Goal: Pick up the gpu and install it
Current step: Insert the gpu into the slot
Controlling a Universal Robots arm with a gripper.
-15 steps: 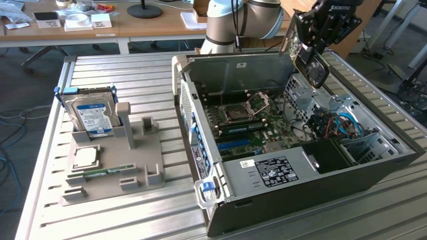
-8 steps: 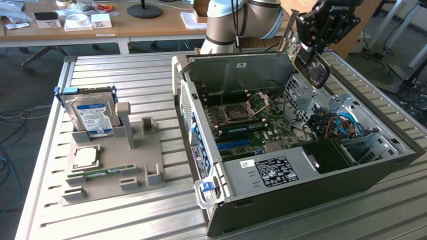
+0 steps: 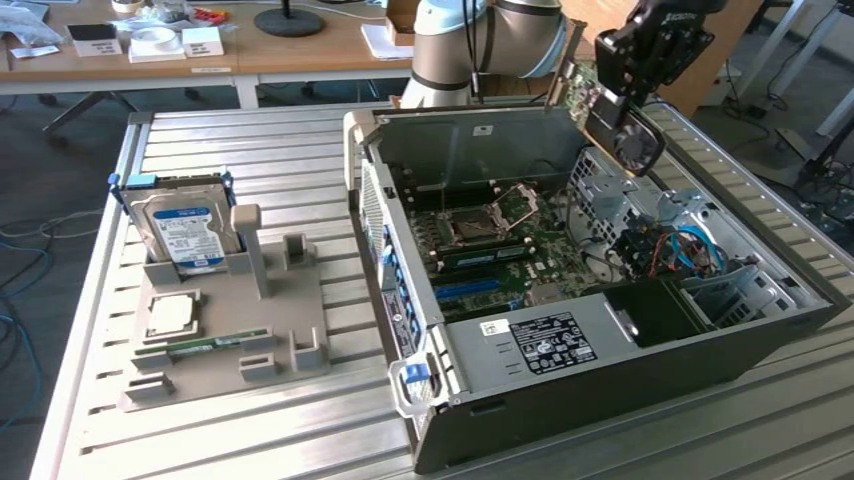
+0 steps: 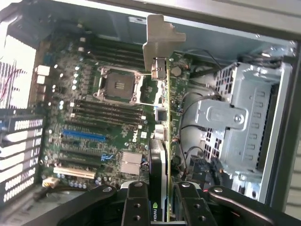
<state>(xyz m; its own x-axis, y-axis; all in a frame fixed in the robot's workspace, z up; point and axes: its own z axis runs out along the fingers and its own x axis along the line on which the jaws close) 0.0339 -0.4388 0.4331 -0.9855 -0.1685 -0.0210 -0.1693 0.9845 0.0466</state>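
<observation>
The gpu (image 3: 635, 138) hangs above the far right corner of the open computer case (image 3: 534, 400), its black fan face toward the exterior view's right and the green board behind. My gripper (image 3: 627, 92) is shut on its upper part. In the wrist view the gpu (image 4: 162, 141) appears edge-on between my two black fingers (image 4: 136, 202), with its silver end bracket (image 4: 162, 37) pointing away from me. My gripper (image 4: 162, 209) holds it well above the motherboard (image 4: 94, 117), clear of the slots.
On the motherboard sit an empty processor socket (image 4: 117, 84), a blue slot (image 4: 84, 136) and a white slot (image 4: 73, 173). A metal drive cage (image 4: 235, 122) stands beside the gpu. At the exterior view's left, a grey fixture (image 3: 220, 340) holds a hard drive (image 3: 187, 232) and a memory stick (image 3: 200, 345).
</observation>
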